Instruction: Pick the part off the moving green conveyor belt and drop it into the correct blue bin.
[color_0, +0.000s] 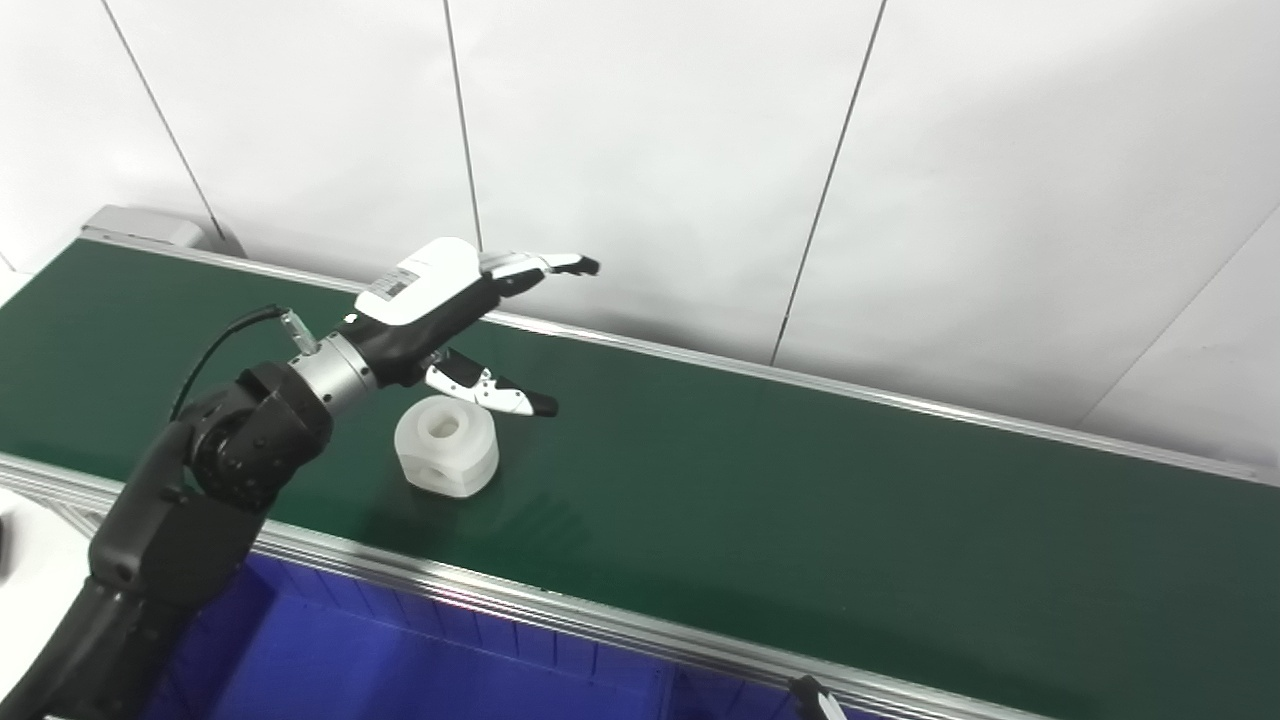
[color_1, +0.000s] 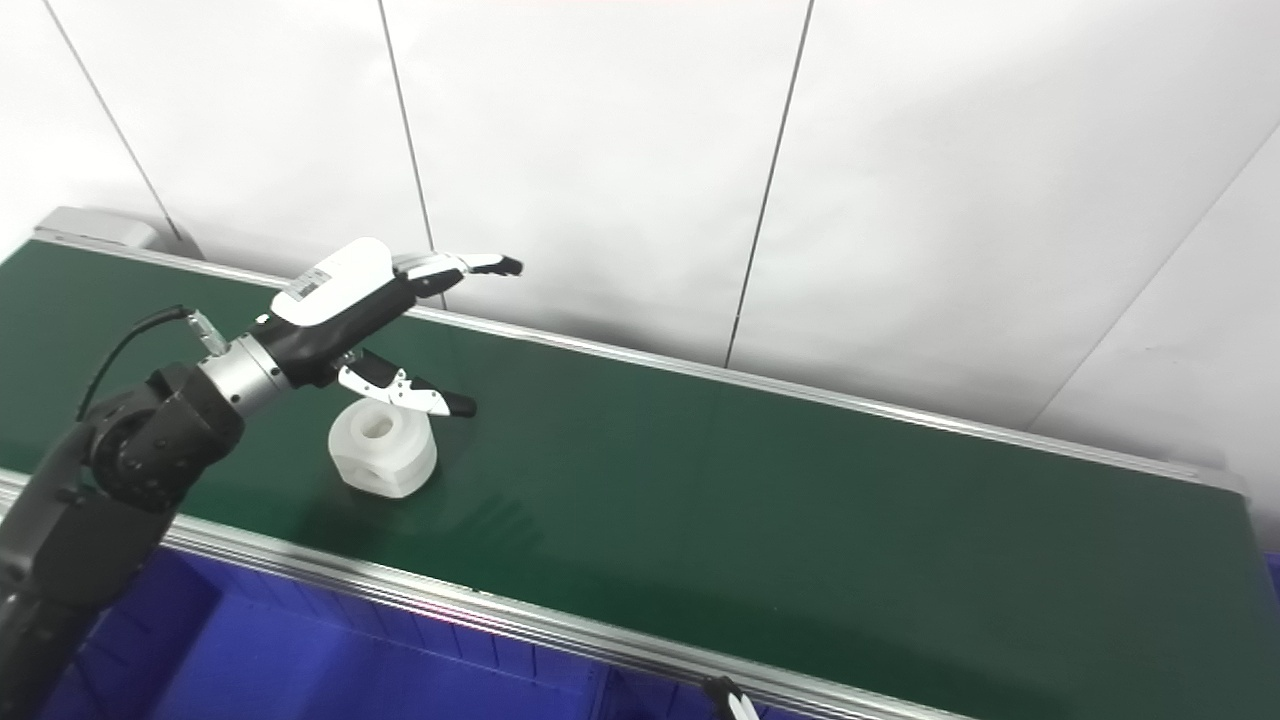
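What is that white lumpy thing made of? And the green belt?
The white part looks like frosted, slightly see-through plastic: milky, matte, with soft edges. The green belt seems a smooth rubbery or vinyl sheet, showing faint sheen; I can't be sure.

One white part, one green conveyor belt, at least two blue bins, one open left hand

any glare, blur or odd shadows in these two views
Left eye view: sharp and evenly lit, soft sheen on the green belt right of the white part, faint shadow beside it. Right eye view: same even light, the open left hand crisp, no motion blur; the right hand barely enters at the bottom edge.
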